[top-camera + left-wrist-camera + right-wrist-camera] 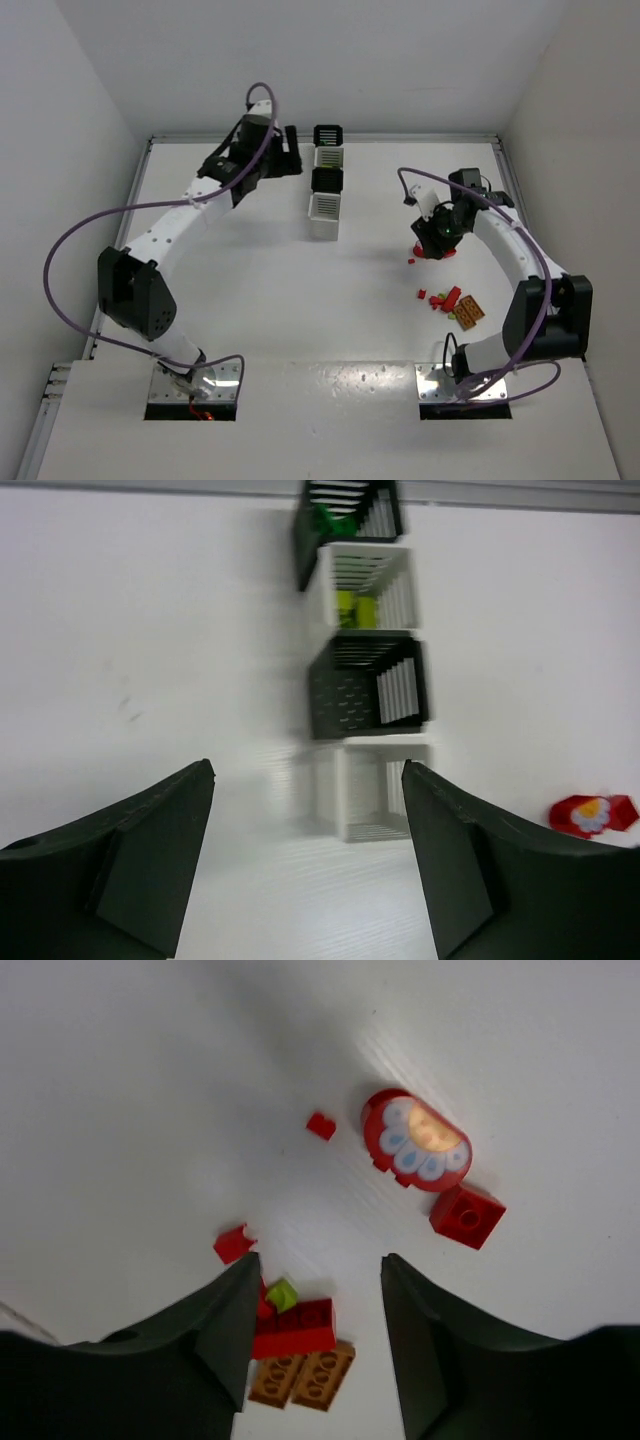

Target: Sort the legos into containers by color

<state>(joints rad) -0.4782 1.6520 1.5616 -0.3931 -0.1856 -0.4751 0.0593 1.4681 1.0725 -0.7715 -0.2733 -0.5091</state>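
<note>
Far bin (304,552): grn legos (335,522)

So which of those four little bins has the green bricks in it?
The black bin at the far end of the row. Green bricks show inside it, while the white bin right beside it holds yellow ones.

White matte tabletop (260,290), spreading beneath the left end effector (291,158) and the right end effector (432,250). Grey rim (400,138) along its far edge, just beyond the left end effector. Back wall (330,60), plain white, past that rim. Left wall (60,150), white, outboard of the left end effector. Right wall (590,110), white, outboard of the right end effector. Lighting even; shadows soft.
</note>
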